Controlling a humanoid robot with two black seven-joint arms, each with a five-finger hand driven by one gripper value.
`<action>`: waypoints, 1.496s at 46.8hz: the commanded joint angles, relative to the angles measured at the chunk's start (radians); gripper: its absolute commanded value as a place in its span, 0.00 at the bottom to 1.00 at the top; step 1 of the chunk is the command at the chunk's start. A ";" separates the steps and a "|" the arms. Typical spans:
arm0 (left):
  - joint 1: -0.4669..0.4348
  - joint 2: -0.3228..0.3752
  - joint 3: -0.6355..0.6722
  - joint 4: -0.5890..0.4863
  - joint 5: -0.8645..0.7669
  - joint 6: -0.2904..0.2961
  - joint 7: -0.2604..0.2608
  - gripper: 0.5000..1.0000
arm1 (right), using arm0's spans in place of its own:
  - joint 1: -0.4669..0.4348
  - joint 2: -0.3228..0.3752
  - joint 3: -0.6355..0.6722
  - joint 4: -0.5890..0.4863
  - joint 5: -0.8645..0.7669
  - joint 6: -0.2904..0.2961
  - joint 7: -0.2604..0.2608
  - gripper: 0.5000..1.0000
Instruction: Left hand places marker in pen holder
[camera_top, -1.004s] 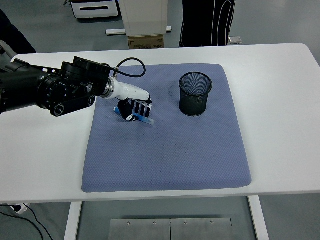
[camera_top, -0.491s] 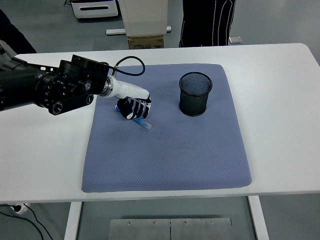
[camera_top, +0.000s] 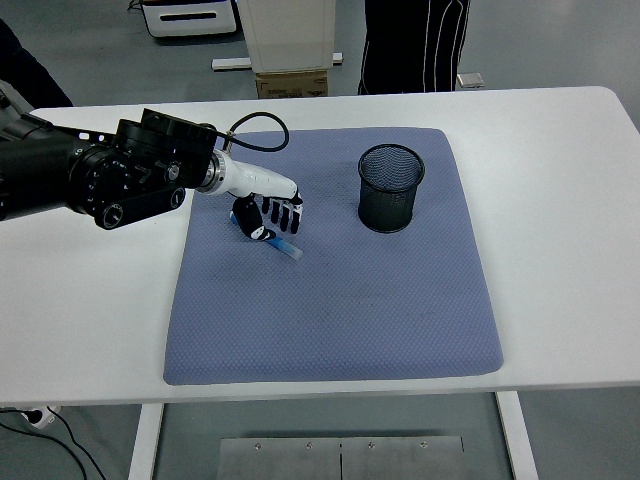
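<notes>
- Since a moment ago, the left hand (camera_top: 268, 217) has stayed in place on the mat (camera_top: 340, 300), and the marker (camera_top: 283, 243) now tilts, its lower tip poking out below the fingers (camera_top: 284, 214).
- That suggests the lift has not started; the marker seems to be still on the mat, though contact at its tip is hard to judge.
- Fingers are partly open over the marker, which sits left of the holder (camera_top: 391, 187), well apart from it.
- Carrying it right and over the holder's rim is not yet done.
- Part of the marker is hidden under the hand.
- No right arm shows over the desk (camera_top: 560, 200).
</notes>
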 joint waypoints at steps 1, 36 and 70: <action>-0.005 0.000 -0.001 0.000 0.000 -0.004 -0.008 0.27 | 0.000 0.000 0.000 0.000 0.000 0.000 0.000 1.00; 0.007 -0.002 0.011 -0.020 0.049 0.038 -0.024 0.22 | 0.000 0.000 0.000 -0.001 0.000 0.000 0.000 1.00; 0.019 -0.002 0.012 -0.020 0.049 0.035 -0.025 0.00 | 0.000 0.000 0.000 0.000 0.000 0.000 0.000 1.00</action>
